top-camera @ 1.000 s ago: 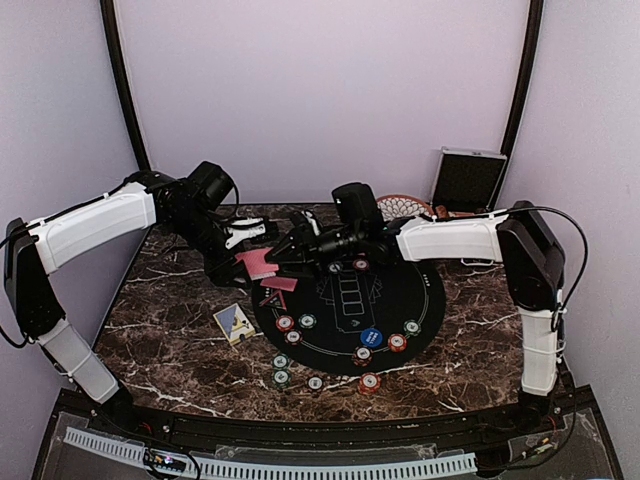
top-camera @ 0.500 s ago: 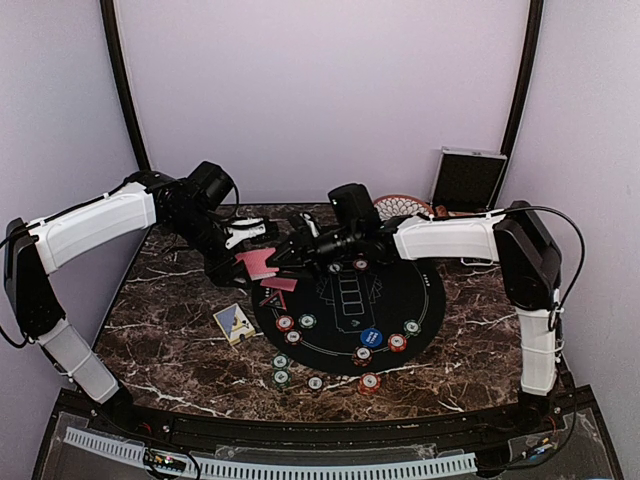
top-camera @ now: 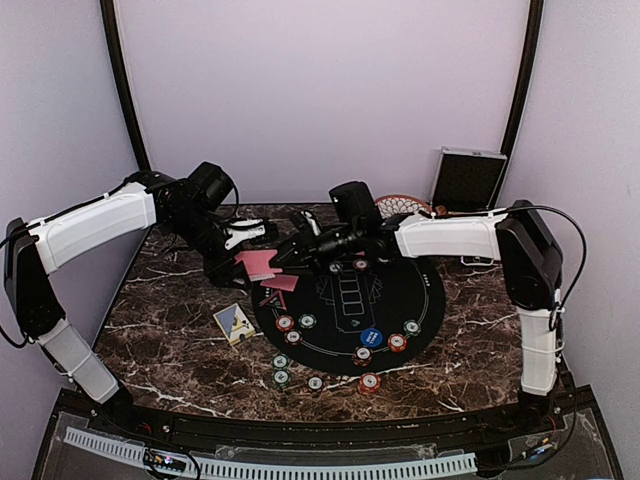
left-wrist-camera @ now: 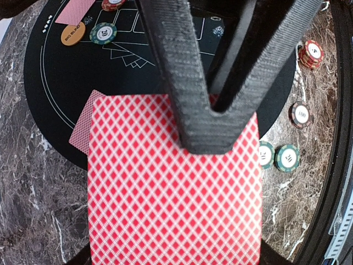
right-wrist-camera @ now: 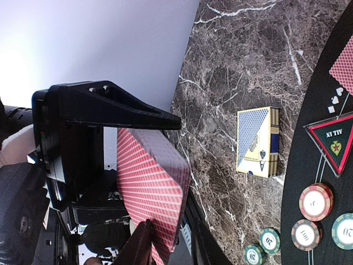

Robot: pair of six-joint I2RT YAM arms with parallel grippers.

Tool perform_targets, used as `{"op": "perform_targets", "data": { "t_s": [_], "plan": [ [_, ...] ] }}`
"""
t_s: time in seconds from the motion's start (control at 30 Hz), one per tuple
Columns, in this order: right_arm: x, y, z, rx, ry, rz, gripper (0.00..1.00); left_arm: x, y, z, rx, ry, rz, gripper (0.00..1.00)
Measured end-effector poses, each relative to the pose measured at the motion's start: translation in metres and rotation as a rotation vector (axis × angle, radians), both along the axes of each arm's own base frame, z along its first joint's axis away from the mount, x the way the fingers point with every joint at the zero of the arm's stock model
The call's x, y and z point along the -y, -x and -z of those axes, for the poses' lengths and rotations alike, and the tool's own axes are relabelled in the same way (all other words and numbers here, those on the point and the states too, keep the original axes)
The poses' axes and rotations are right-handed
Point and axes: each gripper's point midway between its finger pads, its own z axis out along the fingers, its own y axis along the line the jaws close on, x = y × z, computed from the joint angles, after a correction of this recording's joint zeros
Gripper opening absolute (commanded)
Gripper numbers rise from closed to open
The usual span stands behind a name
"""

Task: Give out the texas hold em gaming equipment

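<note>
Red-backed deck (left-wrist-camera: 165,182) hangs over the left rim of the black mat (top-camera: 410,300), clamped by the left gripper (left-wrist-camera: 207,132), fingers held apart by it. The right gripper (top-camera: 280,257) straddles its free edge; whether it pinches I cannot tell. Cards look thin, slick, bendy: lift 1 by that edge

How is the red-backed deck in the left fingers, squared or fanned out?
Squared: the deck is one aligned stack between the left fingers, its edge even in the right wrist view.

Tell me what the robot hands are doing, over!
Left hand clamped on card deck. Right hand at deck's edge, grip unclear. Chips lie below, not in the way.
</note>
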Motion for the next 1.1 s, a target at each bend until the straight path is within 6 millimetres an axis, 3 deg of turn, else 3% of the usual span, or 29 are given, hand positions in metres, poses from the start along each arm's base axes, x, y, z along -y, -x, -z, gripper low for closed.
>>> {"op": "perform_targets", "data": {
  "t_s": [0.53, 0.77, 1.1],
  "plan": [
    [0.015, 0.001, -0.008, -0.062, -0.014, 0.046, 0.07, -0.001, 0.000, 0.004, -0.003, -0.005, -0.001, 0.00],
    [0.021, -0.005, -0.024, -0.067, -0.054, 0.075, 0.00, -0.002, 0.000, 0.006, -0.002, -0.012, -0.003, 0.00],
    [0.027, -0.006, -0.024, -0.091, -0.081, 0.092, 0.00, -0.002, 0.000, 0.007, -0.002, -0.013, -0.004, 0.00]
  ]
}}
